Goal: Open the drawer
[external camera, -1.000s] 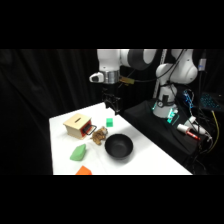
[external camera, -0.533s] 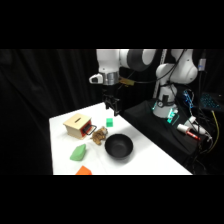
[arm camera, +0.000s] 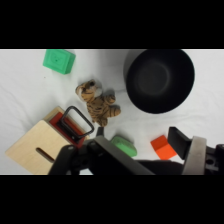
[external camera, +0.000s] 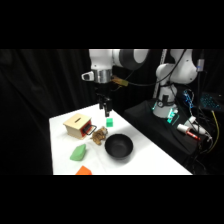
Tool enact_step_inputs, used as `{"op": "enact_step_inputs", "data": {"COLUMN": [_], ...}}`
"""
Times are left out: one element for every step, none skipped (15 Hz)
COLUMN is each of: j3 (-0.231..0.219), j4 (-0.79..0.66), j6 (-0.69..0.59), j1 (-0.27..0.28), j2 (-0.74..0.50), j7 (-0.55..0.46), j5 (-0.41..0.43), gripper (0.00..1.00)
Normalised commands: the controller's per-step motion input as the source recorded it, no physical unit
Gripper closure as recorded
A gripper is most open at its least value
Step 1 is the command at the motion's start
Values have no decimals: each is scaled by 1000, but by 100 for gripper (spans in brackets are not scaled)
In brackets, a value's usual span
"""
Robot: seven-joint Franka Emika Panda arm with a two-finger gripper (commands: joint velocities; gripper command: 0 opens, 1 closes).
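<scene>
In the side view the white arm (external camera: 125, 59) reaches in from the upper right of the frame, and its gripper (external camera: 105, 106) hangs above the middle of the white table (external camera: 150, 155), well clear of the surface. The fingers hold nothing; they stand wide apart.

The wooden box (external camera: 76, 124) sits toward the upper left of the table, its slotted top facing up. The drawer (external camera: 88, 129) is on the side of the box that faces the middle of the table, with its reddish front and dark handle showing. In the wrist view the box (arm camera: 36, 146) lies at the lower left of the frame, and the drawer's handle (arm camera: 76, 120) sticks out toward the centre.

A small striped toy tiger (arm camera: 98, 103) lies just beside the drawer front. A black bowl (external camera: 118, 146) stands right of the tiger, near the table's middle. A green block (external camera: 109, 121) sits beyond the tiger, a second green block (external camera: 78, 152) lies near the front left edge, and an orange block (external camera: 83, 170) rests at the bottom edge of the table.
</scene>
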Motion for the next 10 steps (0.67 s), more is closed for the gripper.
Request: {"op": "enact_step_inputs", "data": {"j3": [-39, -40, -41, -38, -40, -43, -42, -43, -40, -45], "j4": [268, 261, 227, 199, 178, 155, 138, 127, 112, 94], "j6": [152, 151, 166, 174, 161, 169, 156, 151, 157, 198], "j1": [-62, -58, -53, -45, -44, -37, -32, -25, -19, -8], "j2": [219, 212, 190, 168, 162, 149, 137, 132, 117, 113], "j7": [253, 295, 334, 333, 342, 351, 342, 358, 331, 359], "j5": [111, 133, 170, 178, 194, 163, 153, 147, 137, 98], "gripper": [0, 0, 0, 0, 0, 0, 0, 0, 0, 0]}}
